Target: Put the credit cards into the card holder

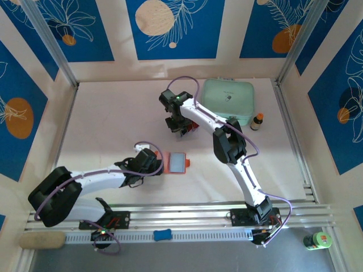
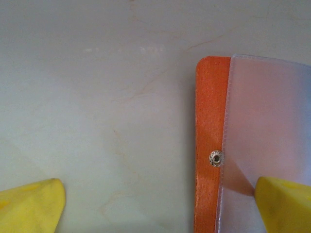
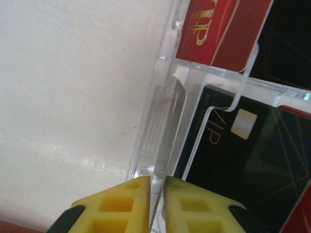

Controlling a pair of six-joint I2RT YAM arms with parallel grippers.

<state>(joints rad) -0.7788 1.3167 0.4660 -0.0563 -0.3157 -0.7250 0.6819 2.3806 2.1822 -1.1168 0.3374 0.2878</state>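
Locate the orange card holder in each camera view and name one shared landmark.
Top external: card holder lies open on the table, right of the left gripper.
Left wrist: its orange edge and snap run down the right side.
Right wrist: clear card rack.
Shared landmark: the open left gripper.

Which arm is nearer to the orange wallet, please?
Left. The left fingers straddle the wallet edge; the right fingers are far off, at the clear rack.

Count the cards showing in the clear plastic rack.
3 clearly: a red VIP card at top, a black card right of it, a black chip card below. Red slivers at right may be more.
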